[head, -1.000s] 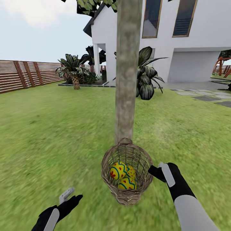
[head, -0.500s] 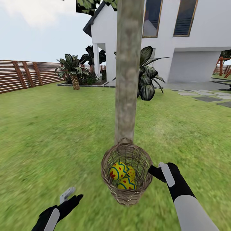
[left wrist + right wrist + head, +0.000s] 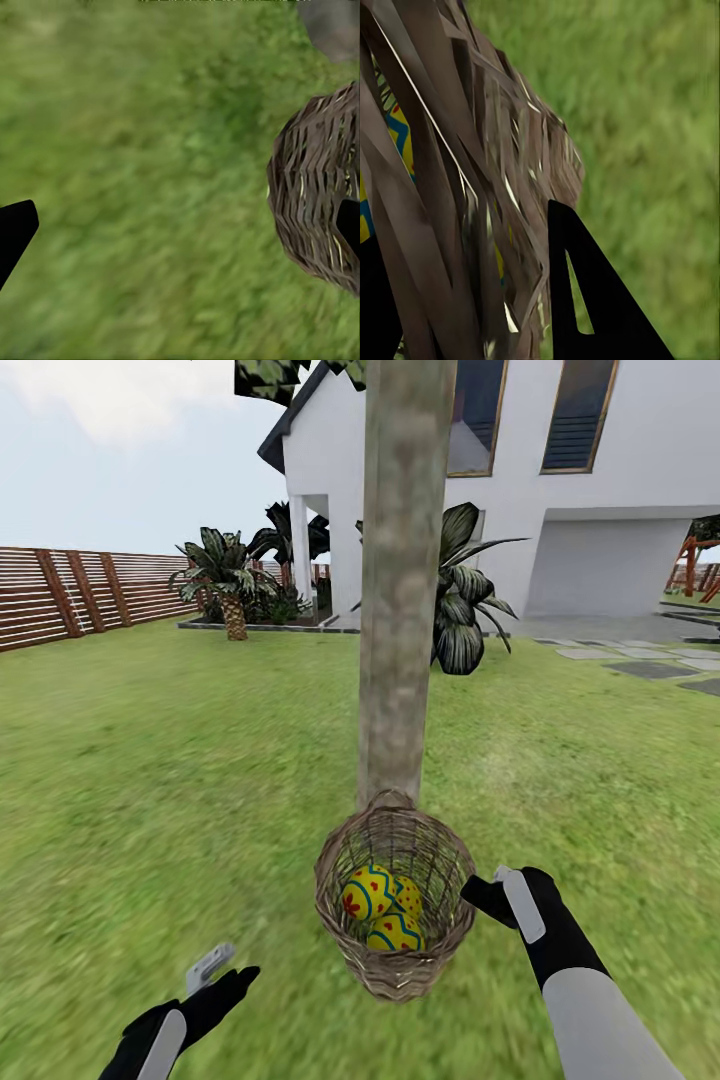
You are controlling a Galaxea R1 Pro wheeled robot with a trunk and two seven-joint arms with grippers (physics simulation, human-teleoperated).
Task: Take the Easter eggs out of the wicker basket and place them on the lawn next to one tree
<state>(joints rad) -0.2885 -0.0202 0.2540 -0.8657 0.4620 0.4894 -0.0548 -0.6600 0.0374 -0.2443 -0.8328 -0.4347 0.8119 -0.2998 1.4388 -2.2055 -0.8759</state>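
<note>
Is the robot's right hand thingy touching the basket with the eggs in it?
Touching. In the right wrist view the wicker basket wall runs between the right gripper fingers, one dark finger pressed against the weave.

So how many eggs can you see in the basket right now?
3, all inside the basket by the tree: one upper left, one lower front, one partly hidden behind them at the right. Nothing suggests more underneath.

A home garden is shown: a wide mown lawn (image 3: 150, 780) is bounded by a brown slatted fence (image 3: 80, 595) and a white house (image 3: 560, 490) with tall windows. Palm-like plants (image 3: 228, 575) are set in a bed by the house, and grey paving stones (image 3: 650, 660) lie at the lawn's far right edge.
</note>
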